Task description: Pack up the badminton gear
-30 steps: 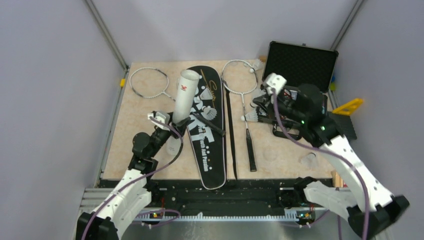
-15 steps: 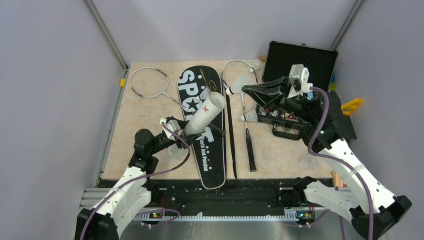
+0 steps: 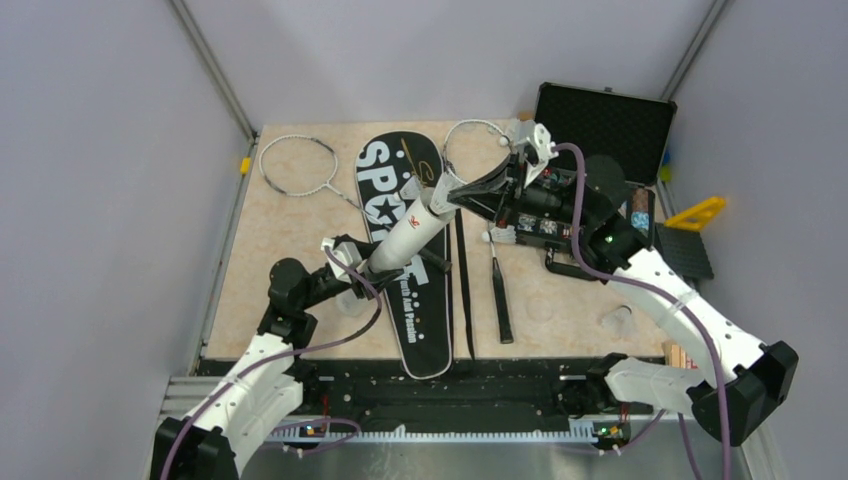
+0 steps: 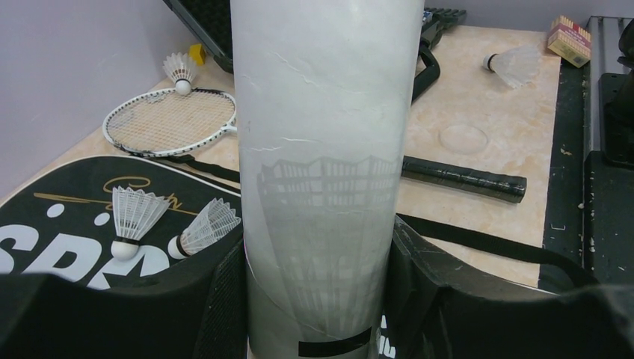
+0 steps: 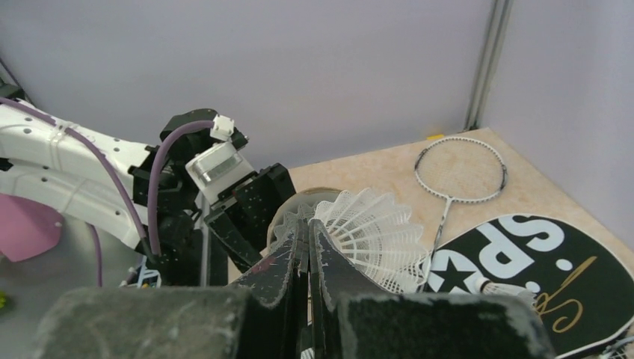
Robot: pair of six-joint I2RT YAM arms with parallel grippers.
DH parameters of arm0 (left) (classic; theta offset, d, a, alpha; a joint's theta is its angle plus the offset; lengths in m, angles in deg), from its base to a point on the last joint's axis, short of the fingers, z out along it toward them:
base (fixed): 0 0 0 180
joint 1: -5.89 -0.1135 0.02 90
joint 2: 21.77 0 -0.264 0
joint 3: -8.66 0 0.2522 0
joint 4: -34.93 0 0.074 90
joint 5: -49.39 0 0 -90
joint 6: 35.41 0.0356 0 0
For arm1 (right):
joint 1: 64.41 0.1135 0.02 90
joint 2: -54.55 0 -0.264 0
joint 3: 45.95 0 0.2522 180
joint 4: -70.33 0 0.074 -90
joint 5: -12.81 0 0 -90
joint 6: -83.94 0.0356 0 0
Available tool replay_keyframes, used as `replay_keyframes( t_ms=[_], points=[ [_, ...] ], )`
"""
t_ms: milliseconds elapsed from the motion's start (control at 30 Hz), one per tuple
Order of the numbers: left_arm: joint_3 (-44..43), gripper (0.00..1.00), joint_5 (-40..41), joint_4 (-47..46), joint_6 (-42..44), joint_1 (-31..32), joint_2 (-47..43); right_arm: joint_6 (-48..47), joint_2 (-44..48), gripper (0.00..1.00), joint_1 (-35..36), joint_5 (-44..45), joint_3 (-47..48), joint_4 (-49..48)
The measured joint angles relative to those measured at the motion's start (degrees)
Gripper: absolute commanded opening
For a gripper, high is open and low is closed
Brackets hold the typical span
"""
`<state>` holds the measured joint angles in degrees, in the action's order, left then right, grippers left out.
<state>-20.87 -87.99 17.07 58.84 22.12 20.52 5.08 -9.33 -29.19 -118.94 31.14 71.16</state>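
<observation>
While the left gripper (image 3: pixel 380 258) clamped the foot of the white tube (image 3: pixel 412 228), its jaws sat spread round the barrel and pressed against it on both sides. The tube leaned up and to the right over the middle of the black "SPORT" bag (image 3: pixel 425 320). Left of the bag, one white-framed racket (image 3: pixel 298 165) lay flat on the table (image 3: pixel 280 240). On the bag itself, by the lettering, two loose shuttlecocks (image 4: pixel 133 217) rested side by side. Over the bag's right edge, right at the tube's open mouth, the right gripper (image 5: pixel 306 228) had its fingers pressed together, pinching a feather shuttlecock (image 5: pixel 371 233) whose skirt fanned out just past the tips. Right of the bag lay the second racket (image 3: pixel 503 305), with another shuttlecock (image 3: pixel 500 235) beside its shaft. Farther right stood the open black hard case (image 3: pixel 600 125).
</observation>
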Motion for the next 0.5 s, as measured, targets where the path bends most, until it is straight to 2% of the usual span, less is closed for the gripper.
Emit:
replay_keyframes(
  t_ms=[167,500],
  points=[
    [0.0,0.28,-0.5,0.0,0.2,0.0,0.0,1.1,-3.7,0.00,0.4,-1.3,4.6,4.4],
    [0.0,0.27,-0.8,0.4,0.3,0.0,0.0,-1.0,-13.9,0.00,4.3,-1.4,15.3,20.9]
  ],
)
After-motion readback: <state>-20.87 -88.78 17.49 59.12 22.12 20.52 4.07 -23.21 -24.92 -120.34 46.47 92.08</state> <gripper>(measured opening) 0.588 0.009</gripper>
